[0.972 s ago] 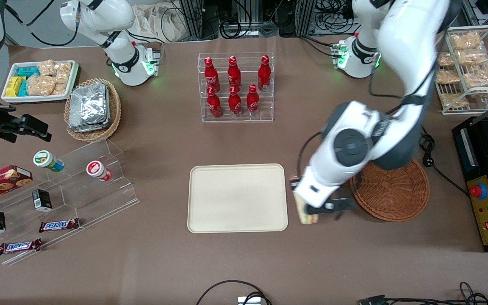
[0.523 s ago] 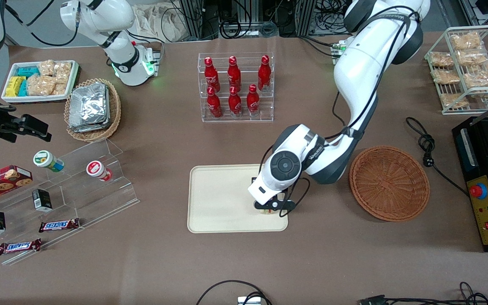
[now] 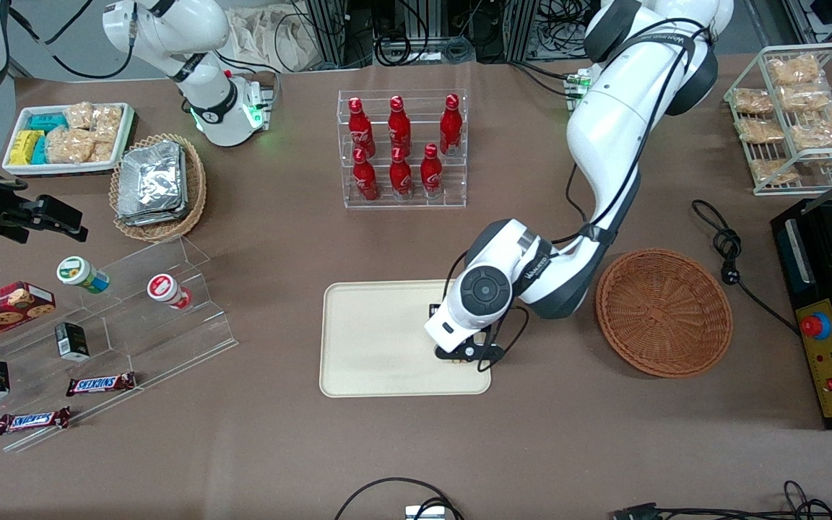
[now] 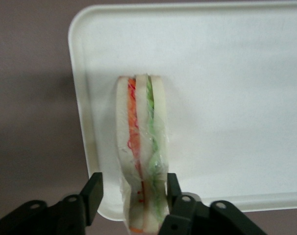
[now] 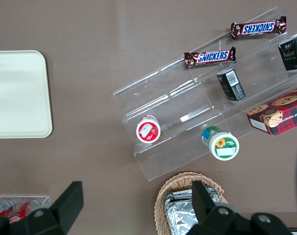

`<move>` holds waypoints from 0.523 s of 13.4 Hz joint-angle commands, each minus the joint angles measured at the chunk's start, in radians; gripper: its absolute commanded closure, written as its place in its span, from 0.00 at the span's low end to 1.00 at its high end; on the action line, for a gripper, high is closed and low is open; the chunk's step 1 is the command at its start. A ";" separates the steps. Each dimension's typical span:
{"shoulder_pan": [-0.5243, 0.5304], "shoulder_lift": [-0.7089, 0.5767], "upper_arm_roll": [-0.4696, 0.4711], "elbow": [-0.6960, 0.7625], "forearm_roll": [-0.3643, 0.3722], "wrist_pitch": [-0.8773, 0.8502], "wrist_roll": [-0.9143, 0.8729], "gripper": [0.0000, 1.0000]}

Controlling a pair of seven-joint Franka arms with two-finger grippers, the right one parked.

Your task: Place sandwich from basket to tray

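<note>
The sandwich [image 4: 141, 122], a clear-wrapped white wedge with orange-red and green filling, lies on the cream tray [image 4: 227, 98] close to its rim and corner. My left gripper [image 4: 134, 180] is open and straddles the sandwich's narrow end. One finger [image 4: 94, 193] stands clear of the bread and the other finger [image 4: 173, 188] is right against the wrap. In the front view the gripper [image 3: 468, 354] hangs low over the tray [image 3: 380, 339] at the end nearest the reddish-brown basket [image 3: 665, 312], hiding most of the sandwich. Nothing lies in the basket.
A clear rack of red bottles [image 3: 401, 148] stands farther from the front camera than the tray. A clear stepped shelf with snacks [image 3: 149, 318] and a tan basket of foil packets [image 3: 158, 186] lie toward the parked arm's end. A black machine [image 3: 831, 310], a cable [image 3: 730, 249] and a wire rack [image 3: 799, 115] are beside the basket.
A second ago the gripper carried the sandwich between the basket and the tray. It swung over the tray's end and lowered, and has hardly moved in the last half second.
</note>
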State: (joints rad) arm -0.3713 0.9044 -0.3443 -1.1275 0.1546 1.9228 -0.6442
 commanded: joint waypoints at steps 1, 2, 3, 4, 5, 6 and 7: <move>0.055 -0.085 0.005 -0.003 0.006 -0.041 0.006 0.00; 0.086 -0.119 0.004 -0.006 0.005 -0.088 0.008 0.00; 0.115 -0.162 0.004 -0.011 -0.007 -0.187 0.009 0.00; 0.147 -0.214 0.002 -0.044 -0.010 -0.243 0.011 0.00; 0.181 -0.295 0.002 -0.126 -0.013 -0.237 0.009 0.00; 0.225 -0.390 0.001 -0.240 -0.016 -0.204 0.009 0.00; 0.282 -0.509 -0.002 -0.393 -0.053 -0.130 0.009 0.00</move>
State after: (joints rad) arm -0.1760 0.6340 -0.3390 -1.2094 0.1467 1.7005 -0.6367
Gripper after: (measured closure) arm 0.000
